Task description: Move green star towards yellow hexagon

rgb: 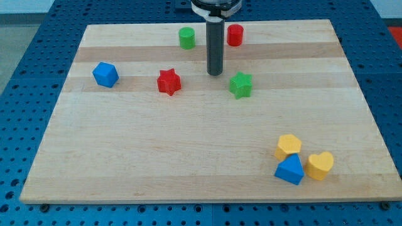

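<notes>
Nearest the camera, at the view's bottom right, a blue block (289, 170) and a yellow heart (320, 164) sit against the yellow hexagon (288, 145) on the counter (157, 163). Farther up lies the green star (240, 85). The tip (215, 73) rests just up-left of it, already on the far side from the hexagon. There is no pincer, only a rod.

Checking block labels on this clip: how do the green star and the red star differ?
The green star is green and sits to the view's right of my tip; the red star is red and sits to the tip's left, farther from it. Neither touches the tip. Both are star-shaped, similar in size, and lie on the wooden board.
</notes>
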